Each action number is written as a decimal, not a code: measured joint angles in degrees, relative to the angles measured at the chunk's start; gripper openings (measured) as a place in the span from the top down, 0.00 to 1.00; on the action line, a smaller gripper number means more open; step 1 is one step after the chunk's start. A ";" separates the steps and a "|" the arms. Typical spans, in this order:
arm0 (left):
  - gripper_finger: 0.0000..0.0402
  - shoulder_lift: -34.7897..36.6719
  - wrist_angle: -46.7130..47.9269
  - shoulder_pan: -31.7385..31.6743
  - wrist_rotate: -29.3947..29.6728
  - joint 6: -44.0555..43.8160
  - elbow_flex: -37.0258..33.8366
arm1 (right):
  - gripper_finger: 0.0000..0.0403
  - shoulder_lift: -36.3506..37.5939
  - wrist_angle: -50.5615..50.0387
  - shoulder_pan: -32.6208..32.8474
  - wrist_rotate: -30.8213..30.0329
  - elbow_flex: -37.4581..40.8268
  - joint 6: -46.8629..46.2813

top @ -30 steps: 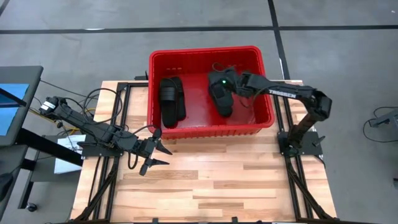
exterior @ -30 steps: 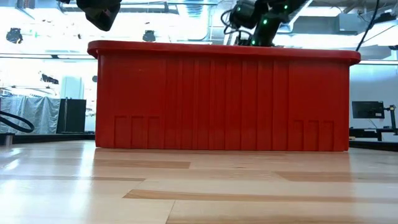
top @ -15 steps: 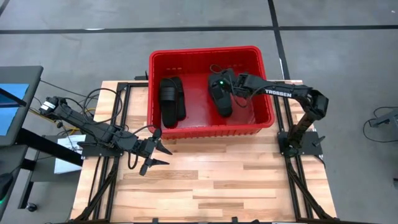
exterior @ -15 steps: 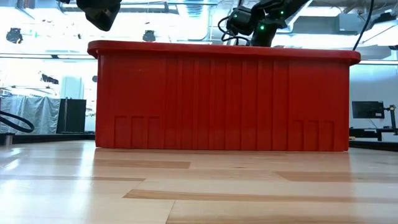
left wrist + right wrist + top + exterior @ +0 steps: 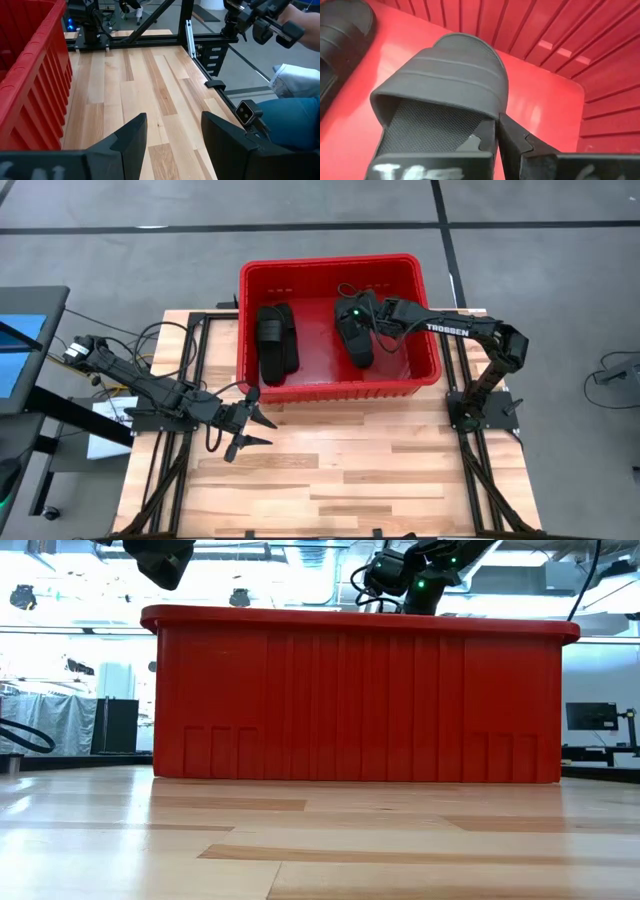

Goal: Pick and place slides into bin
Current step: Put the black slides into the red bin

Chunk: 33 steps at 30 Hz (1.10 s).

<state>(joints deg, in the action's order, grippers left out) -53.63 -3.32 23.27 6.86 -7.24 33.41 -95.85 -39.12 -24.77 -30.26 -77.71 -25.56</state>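
Arm lettering: "TROSSEN" on the right arm.
Right claw (image 5: 496,136): fingers nearly together, pinching a black slide's (image 5: 442,85) strap inside the red bin (image 5: 330,388).
Left claw (image 5: 172,131): spread wide, holding nothing, over the bench (image 5: 145,90).

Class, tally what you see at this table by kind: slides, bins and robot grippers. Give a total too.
Slides: 3, all inside the bin
Bin: 1
Grippers: 2, left gripper and right gripper
Total: 6

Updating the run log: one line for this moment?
right pincer: shut on sandal, inside tub | left pincer: open, over table
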 joint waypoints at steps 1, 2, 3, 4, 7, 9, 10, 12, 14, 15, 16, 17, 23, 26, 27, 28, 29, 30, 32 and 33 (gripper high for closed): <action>0.56 0.00 -0.02 0.00 -0.01 -0.01 0.00 | 1.00 0.00 0.23 0.00 0.00 0.00 0.02; 0.56 0.00 0.00 0.00 0.01 -0.01 0.00 | 1.00 0.00 0.49 0.00 0.00 0.00 0.04; 0.56 0.00 0.01 0.00 -0.01 -0.01 0.00 | 1.00 0.02 0.73 0.00 0.00 0.00 0.08; 0.56 0.00 0.01 0.00 -0.01 -0.01 0.00 | 1.00 0.02 0.91 0.00 0.00 0.00 0.10; 0.56 0.00 -0.01 0.00 -0.01 -0.03 0.00 | 1.00 0.02 1.03 0.00 0.00 0.00 0.34; 0.56 0.00 0.00 0.00 -0.01 -0.03 0.00 | 1.00 0.02 1.01 0.00 0.00 0.00 0.44; 0.56 0.00 -0.02 0.00 -0.01 -0.03 0.00 | 1.00 0.04 1.03 0.00 0.00 0.00 0.46; 0.56 0.00 -0.01 0.00 0.00 -0.03 0.00 | 1.00 0.04 1.01 0.00 0.02 0.00 0.47; 0.56 0.00 0.00 0.00 -0.01 -0.03 0.00 | 1.00 0.04 1.01 0.00 0.02 0.00 0.47; 0.56 0.00 0.01 0.00 -0.01 -0.03 0.00 | 1.00 0.04 1.01 0.00 0.04 0.00 0.47; 0.56 0.00 -0.02 0.00 -0.01 -0.03 0.00 | 1.00 0.04 1.01 0.00 0.09 0.00 0.48; 0.56 0.00 -0.01 0.00 -0.01 -0.03 0.00 | 1.00 0.07 1.01 0.00 0.20 0.00 0.49; 0.56 0.00 -0.01 0.00 0.01 -0.05 0.00 | 1.00 0.07 0.99 0.00 0.22 0.00 0.50; 0.56 0.00 0.00 0.00 -0.01 -0.05 0.00 | 1.00 0.07 0.99 0.00 0.23 0.00 0.50; 0.56 0.00 -0.02 0.00 0.01 -0.05 0.00 | 1.00 0.07 0.99 0.00 0.23 0.00 0.51; 0.56 0.00 0.00 0.00 -0.01 -0.05 0.00 | 1.00 0.07 0.99 0.00 0.24 0.00 0.54; 0.56 0.00 -0.02 0.00 -0.01 -0.05 0.00 | 1.00 0.07 0.99 0.00 0.24 0.00 0.57; 0.56 0.00 0.00 0.00 -0.01 -0.05 0.00 | 1.00 0.07 0.97 0.00 0.24 0.00 0.58; 0.56 0.00 0.01 0.00 -0.01 -0.05 0.00 | 1.00 0.07 0.97 0.00 0.24 0.00 0.63; 0.56 0.00 0.00 0.00 0.00 -0.05 0.00 | 1.00 0.07 0.97 0.00 0.24 0.00 0.63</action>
<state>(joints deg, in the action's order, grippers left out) -53.63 -3.32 23.27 6.86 -7.29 33.41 -95.79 -38.15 -24.77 -30.02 -77.71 -24.93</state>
